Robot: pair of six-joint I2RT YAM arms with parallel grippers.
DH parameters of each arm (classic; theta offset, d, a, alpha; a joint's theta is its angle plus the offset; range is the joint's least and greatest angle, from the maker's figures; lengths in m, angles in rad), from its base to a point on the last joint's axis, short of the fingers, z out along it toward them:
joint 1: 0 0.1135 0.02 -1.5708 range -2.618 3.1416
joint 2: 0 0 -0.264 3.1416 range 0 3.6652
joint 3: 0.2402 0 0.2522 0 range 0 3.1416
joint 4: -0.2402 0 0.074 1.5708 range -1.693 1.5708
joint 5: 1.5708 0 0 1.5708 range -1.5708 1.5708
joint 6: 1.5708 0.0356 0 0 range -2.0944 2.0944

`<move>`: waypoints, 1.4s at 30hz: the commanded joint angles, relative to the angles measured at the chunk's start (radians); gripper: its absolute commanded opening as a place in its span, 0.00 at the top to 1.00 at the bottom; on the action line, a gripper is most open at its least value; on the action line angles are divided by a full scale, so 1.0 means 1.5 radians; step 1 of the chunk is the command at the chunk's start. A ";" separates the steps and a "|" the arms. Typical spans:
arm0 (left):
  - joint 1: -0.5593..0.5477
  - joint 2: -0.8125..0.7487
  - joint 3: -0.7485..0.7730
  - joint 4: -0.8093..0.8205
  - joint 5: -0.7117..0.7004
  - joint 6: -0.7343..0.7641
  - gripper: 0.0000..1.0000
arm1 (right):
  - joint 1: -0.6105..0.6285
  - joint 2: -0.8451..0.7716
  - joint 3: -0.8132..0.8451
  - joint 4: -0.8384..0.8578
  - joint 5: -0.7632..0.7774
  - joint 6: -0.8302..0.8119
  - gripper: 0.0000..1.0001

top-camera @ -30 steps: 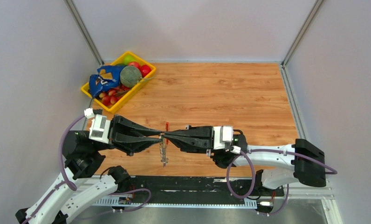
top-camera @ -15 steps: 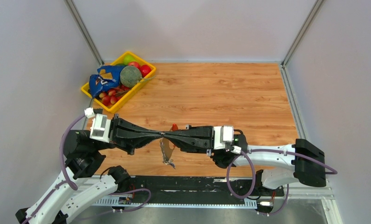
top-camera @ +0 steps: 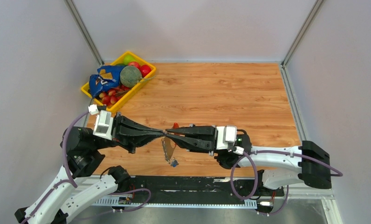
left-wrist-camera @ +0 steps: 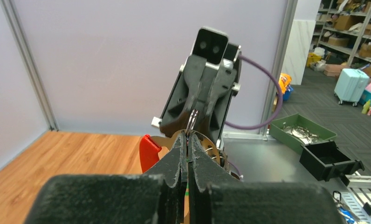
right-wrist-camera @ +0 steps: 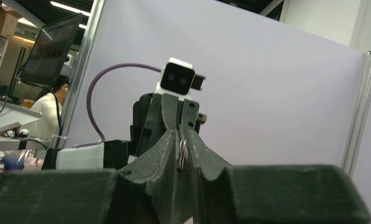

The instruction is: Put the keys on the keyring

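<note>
Wooden table (top-camera: 230, 93); keyring (top-camera: 168, 148) partly hidden between both hands.

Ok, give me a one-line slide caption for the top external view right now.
Left gripper and right gripper meet tip to tip above the table, the keyring dangling between them.

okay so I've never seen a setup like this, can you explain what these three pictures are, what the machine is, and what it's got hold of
These are two robot arms bolted side by side at the near edge of a wooden table. One picture looks down from above; the other two come from cameras on each wrist, facing each other. The left gripper and right gripper meet tip to tip above the table. Between them is the keyring: a red piece on top, a silvery chain hanging below. The left gripper's fingers are pinched shut on a thin metal ring; the right's fingers stand slightly apart around it. At the back left, a yellow tray holds fruit and vegetables and a blue bag.
</note>
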 commanded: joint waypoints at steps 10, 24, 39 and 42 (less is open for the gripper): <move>0.001 0.011 0.061 -0.201 -0.056 0.090 1.00 | 0.002 -0.237 0.132 -0.749 0.088 -0.066 0.48; 0.001 0.083 0.128 -0.423 -0.014 0.177 1.00 | 0.002 -0.238 0.276 -1.178 0.105 -0.034 0.36; 0.001 0.116 0.119 -0.509 0.041 0.234 1.00 | 0.002 -0.155 0.337 -1.296 0.122 -0.040 0.54; 0.001 0.114 0.113 -0.512 0.042 0.241 1.00 | 0.001 -0.137 0.347 -1.295 0.120 -0.044 0.56</move>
